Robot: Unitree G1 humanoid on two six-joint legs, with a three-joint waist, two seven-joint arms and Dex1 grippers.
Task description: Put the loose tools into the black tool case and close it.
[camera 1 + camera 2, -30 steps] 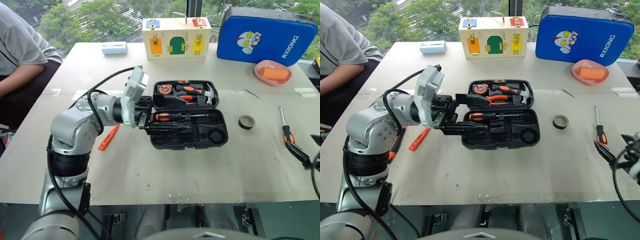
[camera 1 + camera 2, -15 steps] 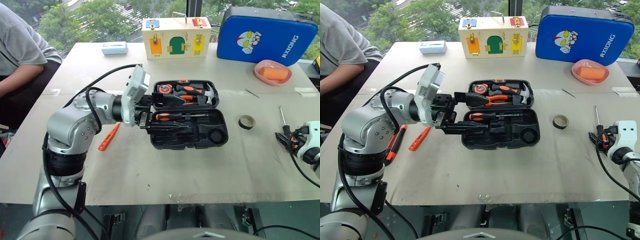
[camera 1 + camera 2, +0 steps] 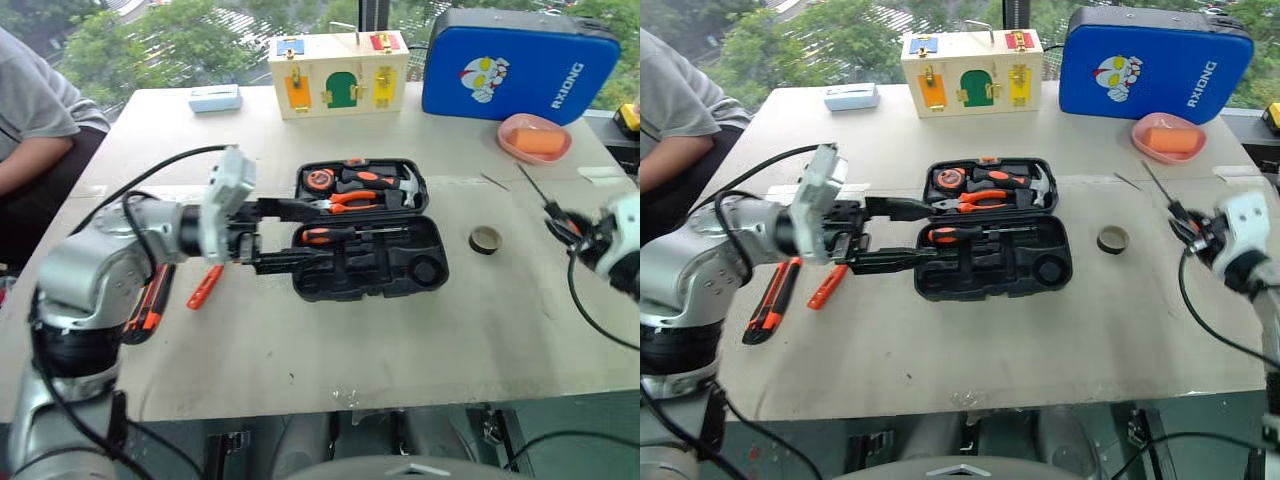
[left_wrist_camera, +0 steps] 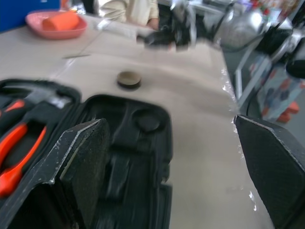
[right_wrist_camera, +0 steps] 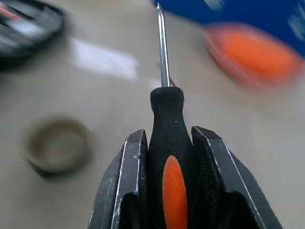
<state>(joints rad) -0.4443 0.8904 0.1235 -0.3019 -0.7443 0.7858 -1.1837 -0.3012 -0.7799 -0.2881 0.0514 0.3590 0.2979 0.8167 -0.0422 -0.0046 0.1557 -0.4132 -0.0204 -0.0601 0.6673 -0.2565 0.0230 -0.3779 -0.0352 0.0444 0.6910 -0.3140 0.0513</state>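
Note:
The black tool case (image 3: pixel 405 272) lies open mid-table, with one black-and-orange screwdriver (image 3: pixel 345 236) seated in its near half. My left gripper (image 3: pixel 310 232) hovers open over the case's left end. Off to the right, above the table, my right gripper (image 5: pixel 167 134) is shut on the handle of a second screwdriver (image 5: pixel 167 119), whose steel shaft (image 3: pixel 533 186) points up and away. Between that gripper and the case, the small dark tape roll (image 3: pixel 485 240) rests on the table. Left of the case lie the slim orange tester screwdriver (image 3: pixel 205 287) and the orange-and-black utility knife (image 3: pixel 770 305).
Along the far edge stand a blue cartoon-printed case (image 3: pixel 520 65), a wooden latch box (image 3: pixel 330 72), a pink dish (image 3: pixel 533 138) and a pale blue box (image 3: pixel 215 97). A seated person (image 3: pixel 30 120) is at the table's far left. The case's far half holds pliers, a hammer and a tape measure.
My right gripper closed on the screwdriver at the right and lifted it off the table. My left arm drew back to the left, still open. The camera view shifted slightly.

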